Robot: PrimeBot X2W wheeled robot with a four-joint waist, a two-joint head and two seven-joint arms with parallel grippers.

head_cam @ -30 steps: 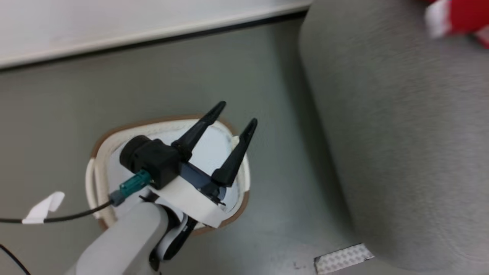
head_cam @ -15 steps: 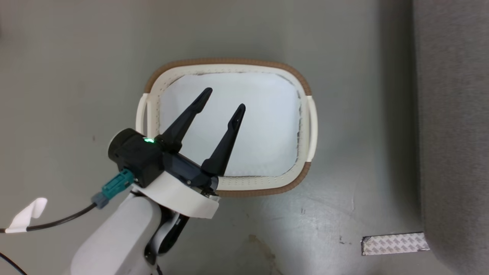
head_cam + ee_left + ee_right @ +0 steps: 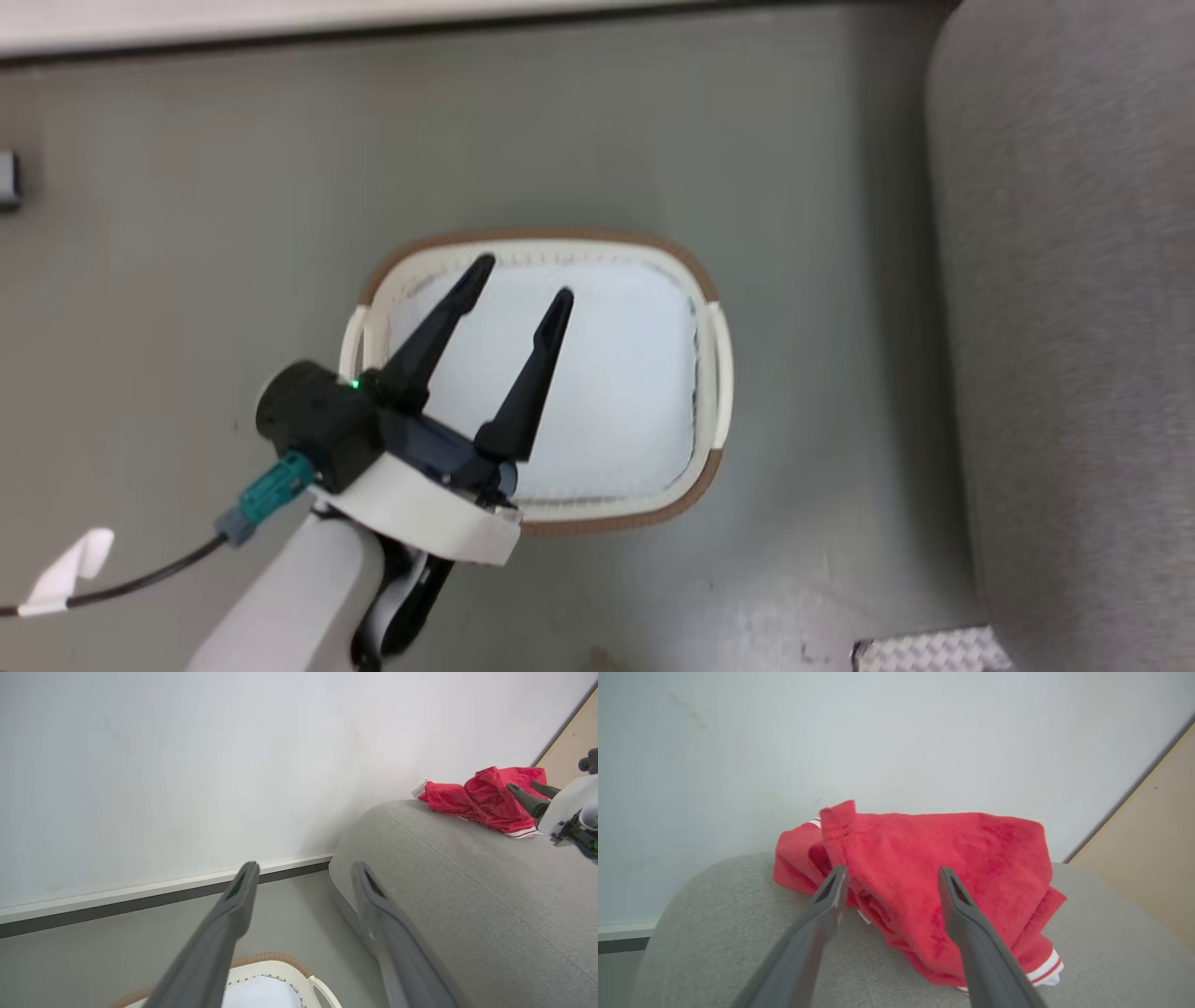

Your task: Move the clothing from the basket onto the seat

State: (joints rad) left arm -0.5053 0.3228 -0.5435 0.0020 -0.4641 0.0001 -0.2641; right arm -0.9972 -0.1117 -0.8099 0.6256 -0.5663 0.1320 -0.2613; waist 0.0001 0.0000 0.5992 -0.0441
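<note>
The white basket (image 3: 719,373) with a brown rim stands on the floor, holding just its pale lining. Above its left part hovers my left gripper (image 3: 521,280), open and holding nothing. The grey seat (image 3: 1074,327) runs down the right side of the head view. A heap of red clothing (image 3: 934,891) with white striped trim lies on the seat (image 3: 714,933) against the wall. My right gripper (image 3: 889,877) is open just in front of that heap, with no cloth between its fingers. In the left wrist view the clothing (image 3: 476,798) lies on the seat (image 3: 448,882), with my right gripper (image 3: 525,788) beside it.
A white wall with a dark skirting strip (image 3: 280,33) runs behind the basket. A patterned grey tape patch (image 3: 924,651) lies on the floor by the seat's front. A black cable with a white tag (image 3: 65,569) trails from my left arm. A beige panel (image 3: 1148,858) stands at the seat's right.
The head camera has swung, so the whole picture shifted between frames. My left gripper stays open over the basket, which holds just its lining throughout.
</note>
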